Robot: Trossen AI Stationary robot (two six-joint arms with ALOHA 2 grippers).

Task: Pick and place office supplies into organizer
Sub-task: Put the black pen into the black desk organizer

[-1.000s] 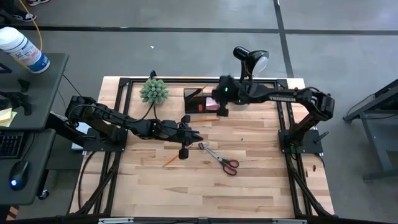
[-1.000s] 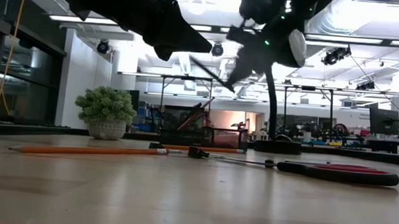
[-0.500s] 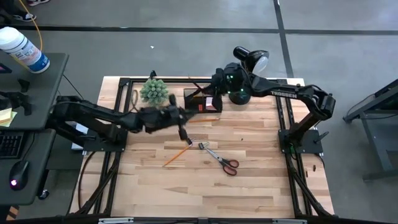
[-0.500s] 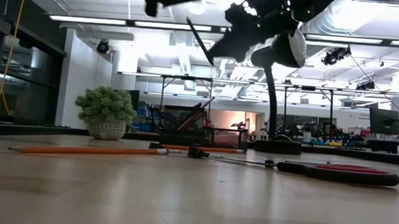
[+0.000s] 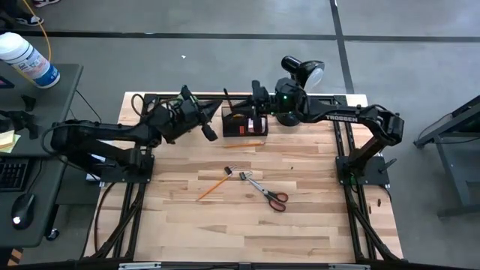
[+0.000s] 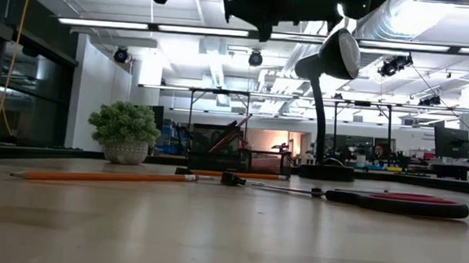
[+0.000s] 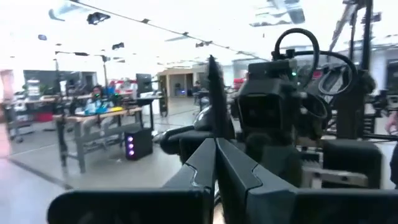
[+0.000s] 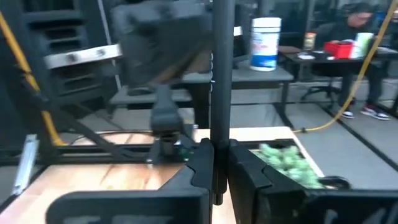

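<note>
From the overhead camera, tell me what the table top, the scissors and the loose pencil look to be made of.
Table top: looks like light wood, matte, with plank seams and grain streaks. Scissors: probably metal blades, grey and shiny, with red handles that look like plastic. Pencil: likely painted wood, a thin orange stick; too small to tell more.

high view: straight down over the whole table (image 5: 300,180).
low view: level at table height, facing the far room.
wrist views: close along each arm's own fingers, raised.
shared by high and low views: scissors (image 5: 268,193) (image 6: 397,203), organizer (image 5: 244,122) (image 6: 237,158).
</note>
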